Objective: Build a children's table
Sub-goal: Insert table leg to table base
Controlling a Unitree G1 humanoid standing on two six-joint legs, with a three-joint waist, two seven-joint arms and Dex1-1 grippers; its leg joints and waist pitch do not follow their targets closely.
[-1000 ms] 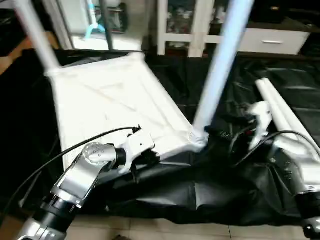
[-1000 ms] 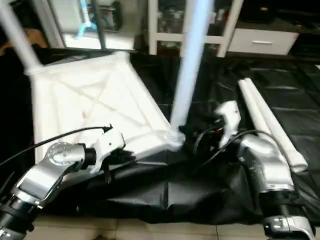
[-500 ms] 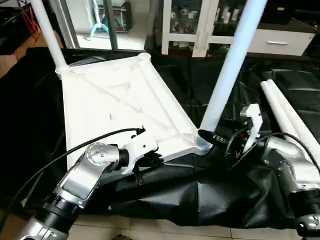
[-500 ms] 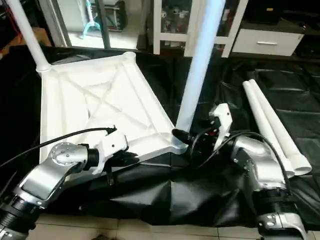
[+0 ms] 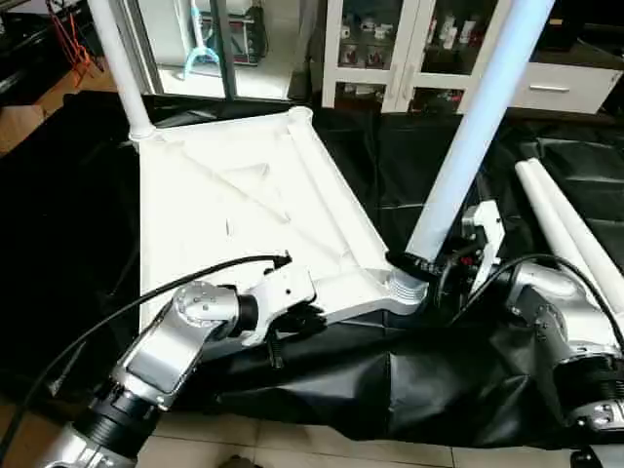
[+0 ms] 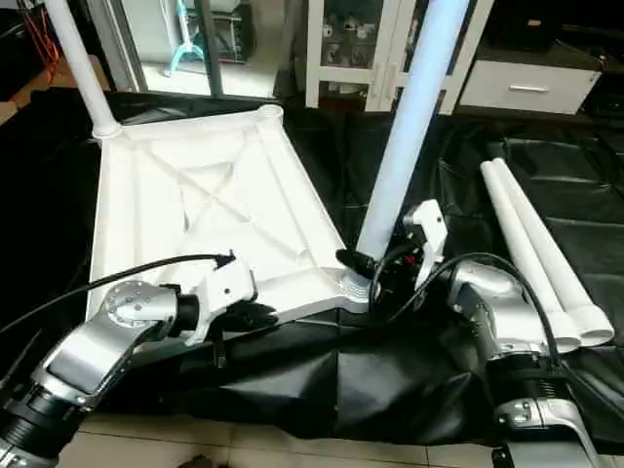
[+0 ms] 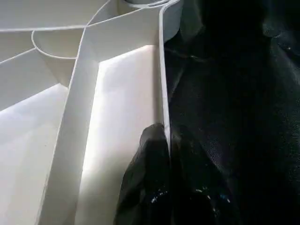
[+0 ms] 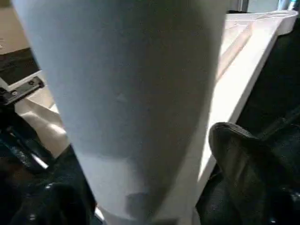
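A: Grippers first, nearest the camera. What does the left gripper (image 7: 165,154) hold?

B: Its two black fingers are clenched on the thin near rim of the white plastic rectangular tabletop (image 5: 234,214), which lies ribbed underside up on a black plastic sheet (image 5: 429,370), one finger on each side of the rim.

A: And the right gripper (image 8: 154,187)?

B: It sits at the foot of a long white tapered tubular leg (image 5: 468,146) that stands, leaning slightly, in the tabletop's near right corner socket (image 5: 402,289). Its fingers flank the leg, parted; whether they press it, I cannot tell.

A: Farther back?

B: A second white leg (image 6: 80,68) stands upright in the far left corner. Two loose white legs (image 6: 536,253) lie side by side on the sheet to the right, well apart from the tabletop. Behind stands a white cabinet (image 5: 390,49).
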